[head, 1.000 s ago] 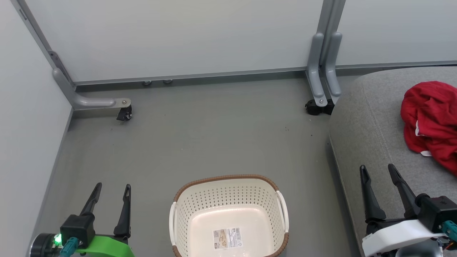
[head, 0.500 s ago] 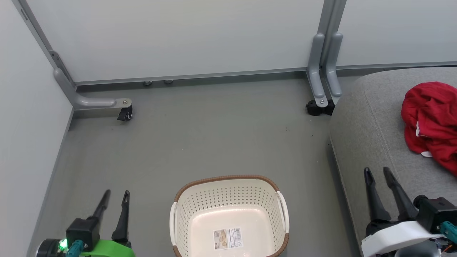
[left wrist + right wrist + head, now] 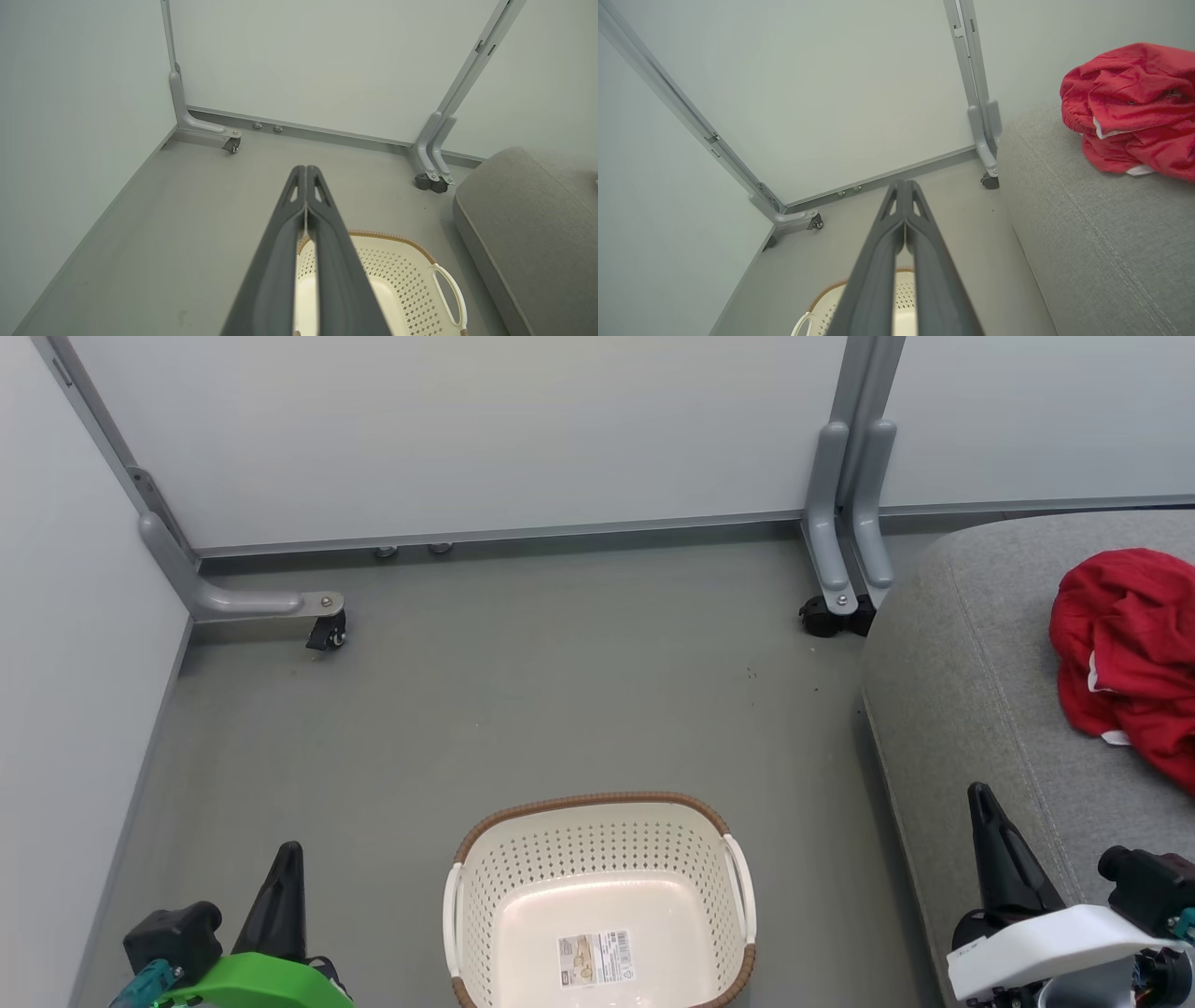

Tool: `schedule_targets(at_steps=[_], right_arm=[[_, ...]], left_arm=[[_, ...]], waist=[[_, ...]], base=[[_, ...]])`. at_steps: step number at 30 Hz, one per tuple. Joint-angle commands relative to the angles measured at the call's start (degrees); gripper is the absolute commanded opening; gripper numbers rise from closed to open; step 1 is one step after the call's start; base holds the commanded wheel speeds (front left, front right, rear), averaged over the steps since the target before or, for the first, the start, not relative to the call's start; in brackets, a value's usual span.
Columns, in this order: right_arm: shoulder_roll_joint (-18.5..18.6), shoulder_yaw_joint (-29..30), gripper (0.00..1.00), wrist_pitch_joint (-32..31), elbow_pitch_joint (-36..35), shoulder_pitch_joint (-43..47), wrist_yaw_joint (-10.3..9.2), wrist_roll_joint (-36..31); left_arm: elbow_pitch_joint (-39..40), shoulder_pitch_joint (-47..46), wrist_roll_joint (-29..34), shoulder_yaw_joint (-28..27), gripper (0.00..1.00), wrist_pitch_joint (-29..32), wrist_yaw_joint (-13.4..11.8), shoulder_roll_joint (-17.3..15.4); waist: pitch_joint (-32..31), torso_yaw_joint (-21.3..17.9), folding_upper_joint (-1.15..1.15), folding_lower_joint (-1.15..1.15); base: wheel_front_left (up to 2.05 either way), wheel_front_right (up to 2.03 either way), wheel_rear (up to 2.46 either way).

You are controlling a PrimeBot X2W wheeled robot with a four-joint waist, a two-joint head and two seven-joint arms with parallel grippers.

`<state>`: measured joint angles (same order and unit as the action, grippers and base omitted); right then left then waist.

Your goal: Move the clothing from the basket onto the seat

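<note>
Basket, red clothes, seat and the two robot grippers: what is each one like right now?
basket: upright on the floor, no clothes inside
clothing: crumpled heap, lying on the seat
seat: carrying the clothing
left gripper: shut, holding nothing
right gripper: shut, holding nothing

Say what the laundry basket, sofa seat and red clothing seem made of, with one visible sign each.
Laundry basket: probably moulded plastic, cream, slightly glossy, with punched holes; brown rim looks woven. Sofa seat: grey woven upholstery, matt, stitched seam. Red clothing: soft matt fabric, crumpled in folds; fibre unclear.
</note>
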<state>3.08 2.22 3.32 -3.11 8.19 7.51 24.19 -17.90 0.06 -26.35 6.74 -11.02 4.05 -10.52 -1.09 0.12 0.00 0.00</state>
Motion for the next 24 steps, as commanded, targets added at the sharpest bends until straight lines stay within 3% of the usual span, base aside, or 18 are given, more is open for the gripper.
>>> schedule_targets(at_steps=[1, 24], right_arm=[[0.6, -0.1, 0.00, -0.2, -0.2, -1.8, 0.00, 2.7], [1.4, -0.2, 0.00, -2.0, 4.9, -5.7, -0.01, 23.6]], left_arm=[[1.1, -1.6, -2.6, -0.9, 0.00, 0.6, 0.3, -0.1], [2.1, -3.2, -21.8, -4.6, 0.00, 5.6, 1.3, 2.2]], waist=[[0.0, 0.0, 0.00, 0.00], [0.3, 0.0, 0.00, 0.00]], base=[[0.00, 0.00, 0.00], [0.00, 0.00, 0.00]])
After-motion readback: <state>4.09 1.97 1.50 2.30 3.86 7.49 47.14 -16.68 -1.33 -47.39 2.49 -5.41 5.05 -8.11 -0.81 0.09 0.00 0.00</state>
